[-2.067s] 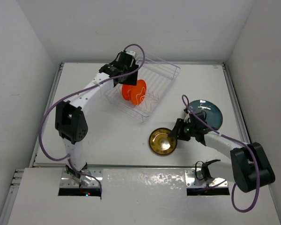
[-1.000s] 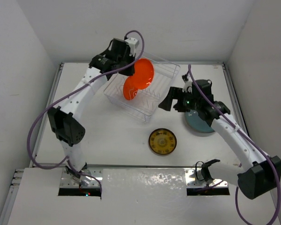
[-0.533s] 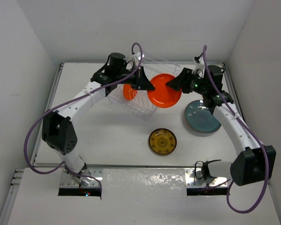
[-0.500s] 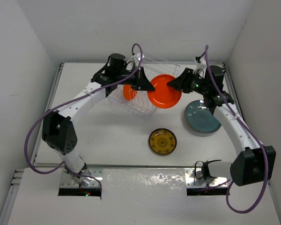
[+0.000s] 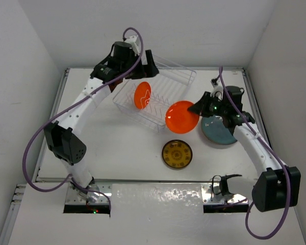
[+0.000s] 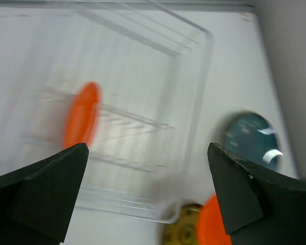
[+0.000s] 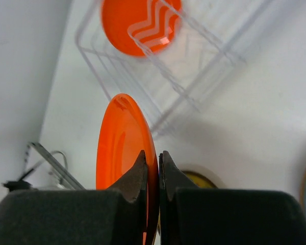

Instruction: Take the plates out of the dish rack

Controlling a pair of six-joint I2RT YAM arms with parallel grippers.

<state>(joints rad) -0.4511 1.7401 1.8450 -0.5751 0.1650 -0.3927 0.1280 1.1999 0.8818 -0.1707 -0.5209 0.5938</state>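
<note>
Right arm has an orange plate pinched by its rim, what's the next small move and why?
Probably lower the right gripper and lay its orange plate flat on the bare table near the yellow-brown plate. The jaws are shut on the rim, the plate is clear of the dish rack, and the dark teal plate already lies unloaded close by.

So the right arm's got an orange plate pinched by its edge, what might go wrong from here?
One: the right pincer holds the orange plate only by its rim, so it might swivel or slip out. Two: it hangs close to the yellow-brown plate and the dark plate; set down carelessly, it could land on one. Three: the open left pincer could snag the dish rack going for the remaining plate.
</note>
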